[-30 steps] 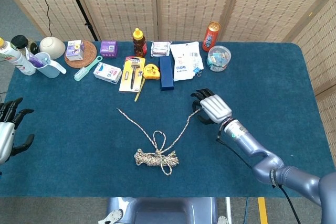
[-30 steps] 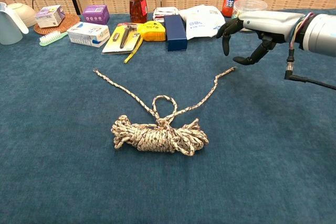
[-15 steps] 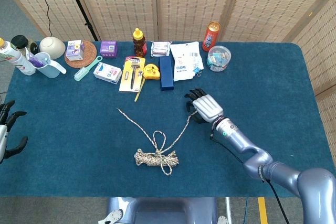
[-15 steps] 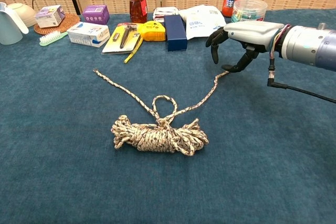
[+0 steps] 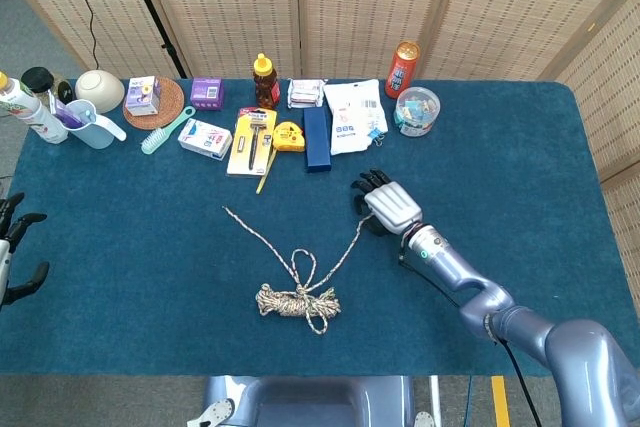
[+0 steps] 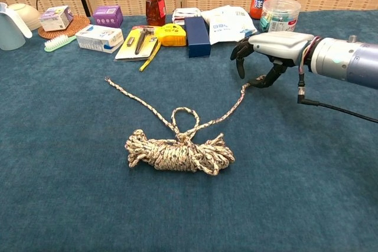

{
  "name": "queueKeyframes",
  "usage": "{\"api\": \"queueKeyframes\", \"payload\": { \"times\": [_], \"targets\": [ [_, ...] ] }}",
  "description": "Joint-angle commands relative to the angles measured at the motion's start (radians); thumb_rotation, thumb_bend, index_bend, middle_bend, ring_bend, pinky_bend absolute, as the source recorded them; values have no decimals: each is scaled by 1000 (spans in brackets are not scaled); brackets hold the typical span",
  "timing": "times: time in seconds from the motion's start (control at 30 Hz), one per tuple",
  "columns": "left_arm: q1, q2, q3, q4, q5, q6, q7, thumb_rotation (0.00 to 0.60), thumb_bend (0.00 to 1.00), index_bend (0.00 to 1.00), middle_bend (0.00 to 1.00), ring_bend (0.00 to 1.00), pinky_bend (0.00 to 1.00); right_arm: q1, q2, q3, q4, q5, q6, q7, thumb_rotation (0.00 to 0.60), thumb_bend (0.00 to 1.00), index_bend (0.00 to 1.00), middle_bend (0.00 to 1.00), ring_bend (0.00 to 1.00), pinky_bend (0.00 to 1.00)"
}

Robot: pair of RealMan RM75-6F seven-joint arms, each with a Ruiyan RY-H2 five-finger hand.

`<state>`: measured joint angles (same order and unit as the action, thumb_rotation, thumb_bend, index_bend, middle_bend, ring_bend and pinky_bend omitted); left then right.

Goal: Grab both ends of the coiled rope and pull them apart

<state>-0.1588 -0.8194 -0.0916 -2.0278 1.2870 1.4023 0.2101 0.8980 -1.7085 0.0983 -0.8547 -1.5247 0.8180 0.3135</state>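
- At the far nine o'clock edge of the head view, the robot's black-fingered left hand (image 5: 12, 247) is hovering above the side of the dark blue carpeted table (image 5: 120, 277), its fingers spread and gripping nothing; it is sitting well apart from the rope, apparently parked until its end is wanted.
- Toward six o'clock of the table's middle, the speckled cream-and-brown coiled rope (image 6: 179, 152) is lying as a tight bundle with a small loop standing above it and two loose tails fanning out, which leaves both ends free to be taken.
- The rope's left end (image 6: 108, 79) is trailing toward ten o'clock of the bundle, lying bare on the cloth with no hand near it.
- The rope's right end (image 6: 247, 85) is running out toward two o'clock, where the silver-backed right hand (image 6: 264, 57) is arching palm-down over it.
- Its dark fingertips (image 6: 261, 80) are curling down to the tip, touching or just beside it; whether they are pinching the cord yet cannot be told from either view.
- Judged from this, the right-end grab is under way, and the left end is not yet taken.
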Motion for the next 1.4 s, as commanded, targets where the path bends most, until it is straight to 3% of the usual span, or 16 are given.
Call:
{"api": "queueKeyframes", "payload": {
  "times": [0.03,1.4],
  "targets": [
    [1,1,1,-1,0,1,0,600,326,228,61,24,0,2,-7,-6,10,-2,1,3,600,449,476,185,73,31],
    [10,0,3,13,3,10,-18,600,327,223,61,22,0,12,-43,-33,58,10,-14,18,600,449,548,244,91,28]
  ]
}}
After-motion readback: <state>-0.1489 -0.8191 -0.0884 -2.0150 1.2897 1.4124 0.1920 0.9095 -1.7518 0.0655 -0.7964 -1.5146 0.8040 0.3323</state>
